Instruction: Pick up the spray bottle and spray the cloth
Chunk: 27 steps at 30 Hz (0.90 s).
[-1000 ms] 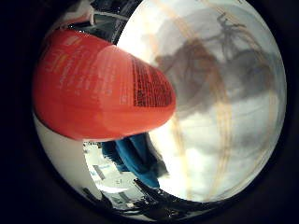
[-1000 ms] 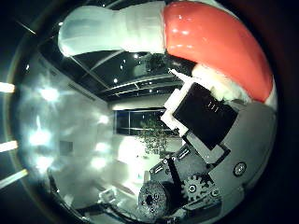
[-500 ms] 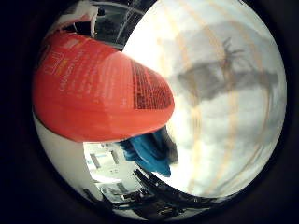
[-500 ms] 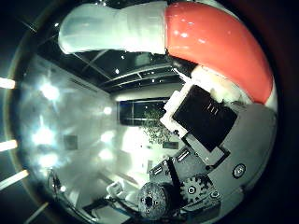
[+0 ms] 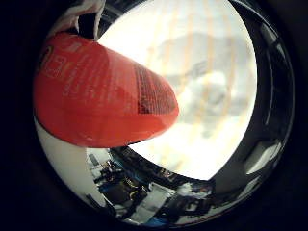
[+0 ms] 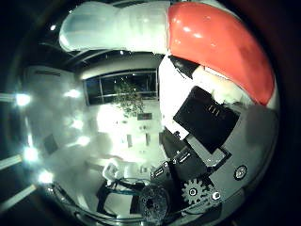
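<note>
- Filling the left half of the little-finger view, the bottle (image 5: 96,103) lies hard against the palm, its red body running from upper left toward the frame's middle.
- Thumb view: the same red body arcs across the upper right, with the white spray head (image 6: 117,26) stretching along the top edge toward the upper left.
- Black, white and geared parts of the hand (image 6: 207,141) crowd the lower right of the thumb view, pressed against the bottle; judging by how close it sits, the hand appears closed around the bottle, though no fingertip is seen wrapping it.
- Beyond the bottle, a pale table (image 5: 211,96) fills the upper right of the little-finger view, marked by a soft grey shadow.
- Farthest off, a lit room with dark windows and a plant (image 6: 129,96) shows at the centre of the thumb view.
- Step in hand, as judged: carrying the held bottle to the cloth. Doing it well means keeping the grip firm, turning the nozzle toward the cloth before any squeeze, and pressing the trigger without letting the body slip.
- Hidden: no cloth can be picked out in either view, so its place is unknown. The trigger, the nozzle tip and the fingertips are all cut off or out of sight.
</note>
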Tool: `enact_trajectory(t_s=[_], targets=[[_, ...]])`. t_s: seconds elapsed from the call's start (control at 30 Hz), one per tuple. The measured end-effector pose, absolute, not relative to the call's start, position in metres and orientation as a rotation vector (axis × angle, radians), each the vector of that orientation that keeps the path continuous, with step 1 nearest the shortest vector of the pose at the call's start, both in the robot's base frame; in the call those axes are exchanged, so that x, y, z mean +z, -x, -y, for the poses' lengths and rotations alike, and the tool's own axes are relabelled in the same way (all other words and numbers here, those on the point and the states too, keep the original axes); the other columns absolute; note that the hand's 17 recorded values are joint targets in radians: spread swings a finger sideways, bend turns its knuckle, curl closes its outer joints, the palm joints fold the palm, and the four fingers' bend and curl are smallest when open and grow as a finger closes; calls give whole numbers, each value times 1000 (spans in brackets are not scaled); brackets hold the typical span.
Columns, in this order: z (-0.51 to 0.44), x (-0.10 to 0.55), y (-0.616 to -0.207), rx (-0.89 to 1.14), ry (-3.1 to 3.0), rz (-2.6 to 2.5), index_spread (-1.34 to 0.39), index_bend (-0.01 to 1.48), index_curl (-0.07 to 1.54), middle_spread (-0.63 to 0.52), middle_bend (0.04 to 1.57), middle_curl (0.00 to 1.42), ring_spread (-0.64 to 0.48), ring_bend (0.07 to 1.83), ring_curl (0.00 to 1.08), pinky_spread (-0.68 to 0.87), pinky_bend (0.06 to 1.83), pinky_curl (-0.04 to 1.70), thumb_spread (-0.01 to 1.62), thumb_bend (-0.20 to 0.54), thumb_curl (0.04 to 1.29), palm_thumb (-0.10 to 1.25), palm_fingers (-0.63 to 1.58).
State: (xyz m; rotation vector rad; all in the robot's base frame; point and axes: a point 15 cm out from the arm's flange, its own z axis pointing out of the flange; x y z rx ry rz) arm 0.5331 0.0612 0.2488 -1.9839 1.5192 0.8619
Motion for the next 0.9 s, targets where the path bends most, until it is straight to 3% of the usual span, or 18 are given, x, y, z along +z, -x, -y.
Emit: enact_trajectory(t_s=[0.5, 0.9], targets=[[-152, 271, -460, 827, 2513, -1622, -180, 1170, 697, -69, 1369, 587, -155, 1480, 585, -153, 1018, 1296, 974, -15, 781, 1018, 1195], [-176, 296, -450, 370, 2793, -1827, -189, 1169, 695, -69, 1372, 589, -156, 1481, 589, -163, 1005, 1323, 997, -14, 770, 1013, 1196]])
